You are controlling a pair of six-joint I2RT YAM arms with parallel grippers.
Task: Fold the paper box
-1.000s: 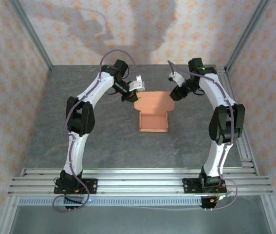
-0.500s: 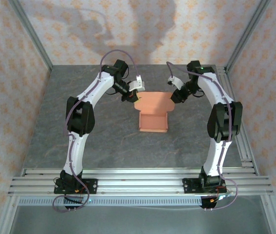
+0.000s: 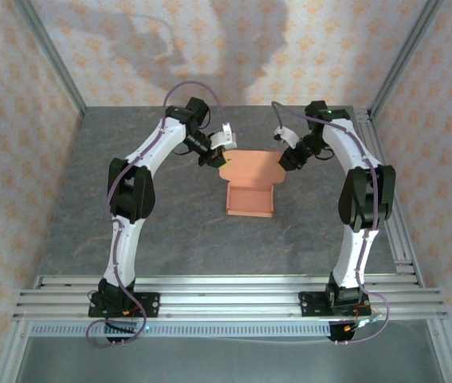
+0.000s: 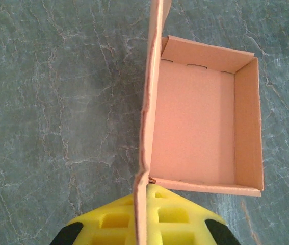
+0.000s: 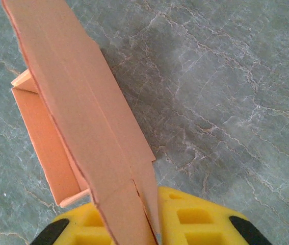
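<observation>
We note paper box (image 3: pixel 250 199) at mid-table, between both arms. Tray part rests on grey marbled table (image 3: pixel 162 227), open side up, walls upright. Lid flap (image 3: pixel 251 166) stands raised at far edge. Left gripper (image 4: pixel 142 217) pinches flap's left end between yellow pads (image 4: pixel 182 212). Right gripper (image 5: pixel 149 224) straddles right end, still part open.

right pincer (image 3: pixel 282 163) edged slightly inward along the paper box (image 3: pixel 249 199) lid, right elbow swung closer in

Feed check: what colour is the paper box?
The paper box is plain salmon-orange; left wrist view shows it best.
</observation>
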